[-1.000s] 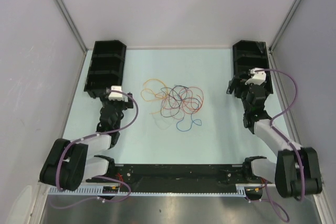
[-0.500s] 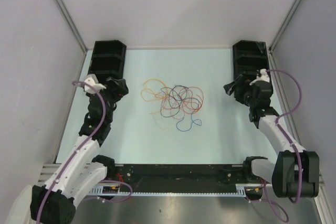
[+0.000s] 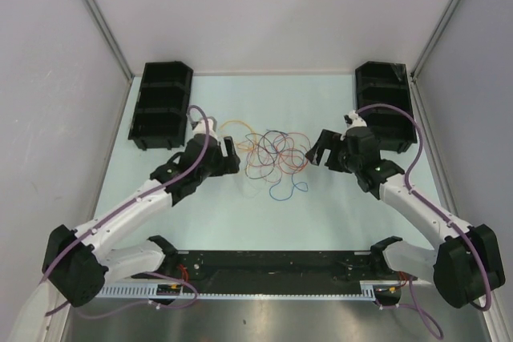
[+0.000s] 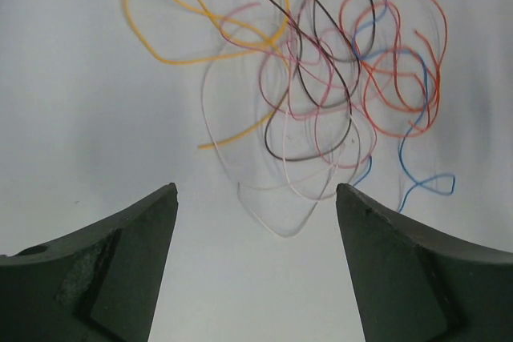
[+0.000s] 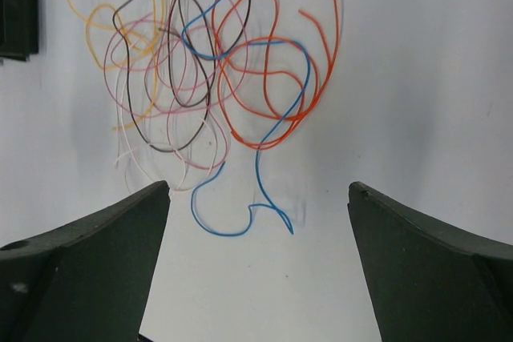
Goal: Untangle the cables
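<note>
The cables (image 3: 268, 158) lie in a loose tangle of thin orange, red, blue, dark purple and white loops on the pale table. My left gripper (image 3: 231, 156) is open and empty at the tangle's left edge. In the left wrist view its jaws (image 4: 256, 191) stand wide apart above bare table, just short of the white loop (image 4: 280, 226) and the orange loop (image 4: 184, 34). My right gripper (image 3: 319, 150) is open and empty at the tangle's right edge. In the right wrist view its jaws (image 5: 258, 187) frame the blue cable's end (image 5: 232, 230), below the red loops (image 5: 321, 46).
Two black ridged bins stand at the back, one on the left (image 3: 160, 106) and one on the right (image 3: 385, 102). The left one shows as a dark corner in the right wrist view (image 5: 16, 6). Grey walls close in both sides.
Both arms have swung inward from beside the black bins and now flank the tangle, left and right. The cables have not moved.
</note>
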Tool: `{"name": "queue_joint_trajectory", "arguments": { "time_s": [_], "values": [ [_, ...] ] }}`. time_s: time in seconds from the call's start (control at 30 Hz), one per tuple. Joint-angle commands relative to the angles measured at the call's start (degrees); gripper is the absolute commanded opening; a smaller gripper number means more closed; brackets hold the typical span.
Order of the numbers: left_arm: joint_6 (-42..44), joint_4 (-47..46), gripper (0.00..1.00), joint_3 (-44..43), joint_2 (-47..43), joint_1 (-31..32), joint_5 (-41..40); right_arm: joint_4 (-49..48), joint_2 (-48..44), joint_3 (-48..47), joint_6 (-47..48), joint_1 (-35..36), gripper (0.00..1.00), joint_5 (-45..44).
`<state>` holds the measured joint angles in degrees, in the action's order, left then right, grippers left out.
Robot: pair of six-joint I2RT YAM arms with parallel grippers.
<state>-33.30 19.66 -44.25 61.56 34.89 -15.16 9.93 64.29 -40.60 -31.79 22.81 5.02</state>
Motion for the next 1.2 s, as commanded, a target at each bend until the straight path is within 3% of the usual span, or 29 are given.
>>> {"name": "queue_joint_trajectory", "arguments": {
  "time_s": [0.0, 0.23, 0.43, 0.8, 0.9, 0.93, 1.0, 1.17],
  "values": [
    [4.03, -0.32, 0.85, 1.53, 0.84, 5.88, 1.18, 3.25, 0.66, -1.94, 0.06, 3.63, 0.98, -1.06],
    [9.74, -7.35, 0.78, 2.59, 6.54, 10.53, 4.00, 5.88, 1.97, -1.94, 1.03, 6.90, 0.98, -3.78],
    [13.17, -9.02, 0.64, -0.22, 14.46, 11.60, 1.89, 7.55, 1.98, -1.41, 1.73, 7.34, 0.98, -5.02],
    [13.00, -12.01, 0.49, -3.39, 24.30, 11.86, -1.27, 9.49, 0.75, -0.71, 2.44, 7.43, 0.98, -6.95],
    [13.17, -12.02, 0.36, -4.61, 25.62, 11.86, -3.46, 9.40, 0.75, -0.36, 2.52, 7.51, 0.98, -6.86],
    [13.52, -11.49, 0.15, -5.14, 26.93, 11.86, -3.65, 9.31, 0.83, -0.36, 2.44, 7.60, 0.98, -6.95],
    [13.96, -10.44, 0.00, -6.98, 28.17, 11.86, -5.22, 9.23, 1.19, -0.36, 2.44, 7.51, 0.98, -6.86],
    [13.70, -6.31, 0.00, -11.99, 26.17, 12.04, -5.41, 8.96, 1.01, -0.36, 2.35, 7.60, 0.98, -6.16]
  ]
}}
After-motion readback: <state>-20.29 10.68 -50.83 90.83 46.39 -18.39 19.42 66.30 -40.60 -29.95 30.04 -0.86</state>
